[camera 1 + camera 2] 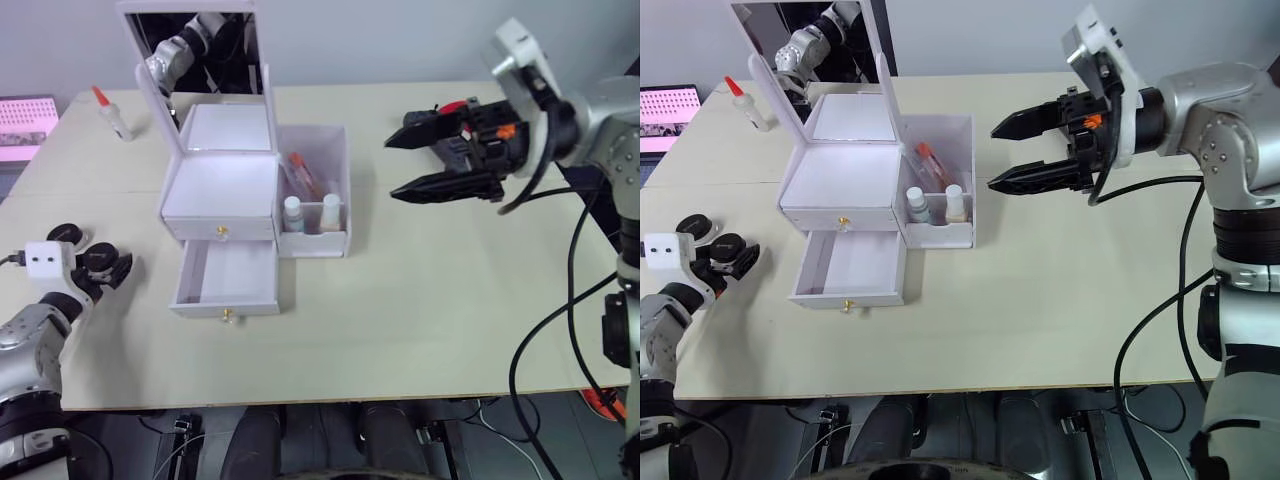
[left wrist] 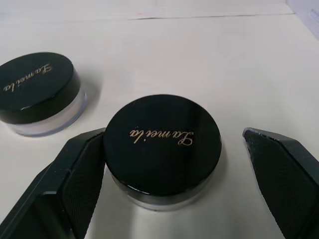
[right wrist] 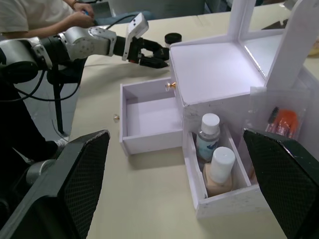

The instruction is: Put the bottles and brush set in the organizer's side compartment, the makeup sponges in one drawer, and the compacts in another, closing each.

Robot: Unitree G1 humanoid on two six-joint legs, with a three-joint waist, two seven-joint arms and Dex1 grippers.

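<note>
The left gripper [image 2: 164, 164] is wide around 1 compact [image 2: 162, 149], one finger [image 2: 75, 184] touching; closing unevenly could push it toward the organizer [image 1: 225, 200]. The right gripper [image 1: 400, 165] hangs wide and empty beside it.

The setting was a robotics lab or test room. A plain beige counter [image 1: 420, 300] stood against a bare grey wall, loose black cables [image 1: 480, 415] trailed on the floor beneath it, and a seated person [image 3: 45, 15] was at its far end.
</note>
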